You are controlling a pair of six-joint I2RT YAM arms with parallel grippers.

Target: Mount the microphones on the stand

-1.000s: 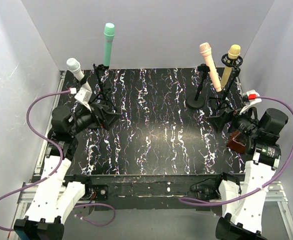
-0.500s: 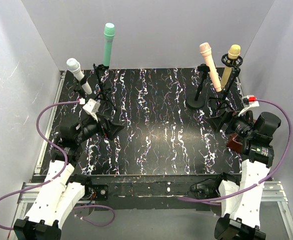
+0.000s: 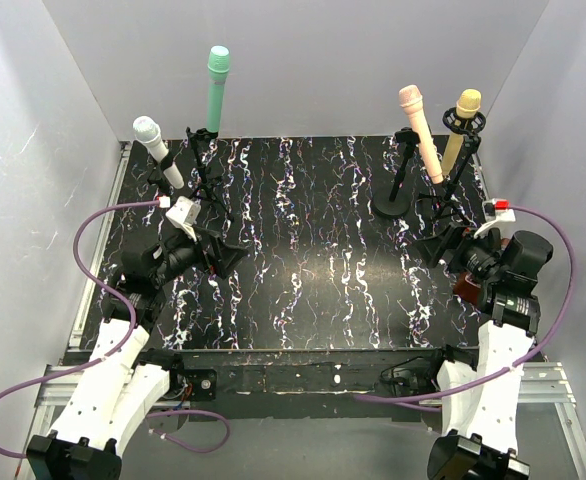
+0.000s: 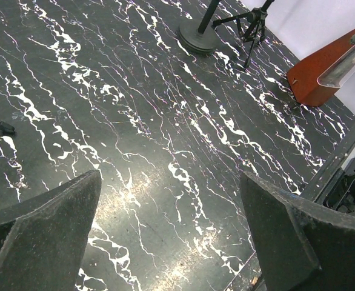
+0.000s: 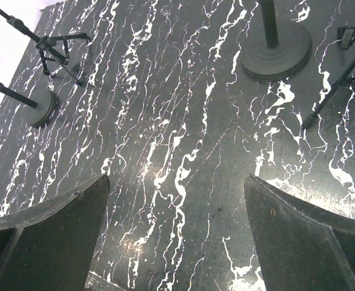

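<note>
All four microphones stand in their stands at the back of the table. The teal-green one [image 3: 218, 85] is on a tripod stand [image 3: 205, 165], with the white one [image 3: 153, 145] to its left. The peach-pink one [image 3: 420, 130] is on a round-base stand [image 3: 391, 208], and the yellow-tan one [image 3: 461, 125] is on a tripod to the right. My left gripper [image 3: 223, 252] is open and empty, in front of the left stands; its wrist view [image 4: 170, 182] shows only bare table between the fingers. My right gripper [image 3: 437, 245] is also open and empty [image 5: 177, 182], in front of the right stands.
The table top [image 3: 313, 250] is black with white marbling, walled by white panels on three sides. The right wrist view shows the round base [image 5: 277, 51] and a tripod leg [image 5: 338, 82] close ahead. Purple cables loop off both arms at the table's sides.
My left gripper has drawn back from the white microphone's stand toward the near edge. My right gripper has pulled back slightly toward the near edge. The microphones have not moved.
</note>
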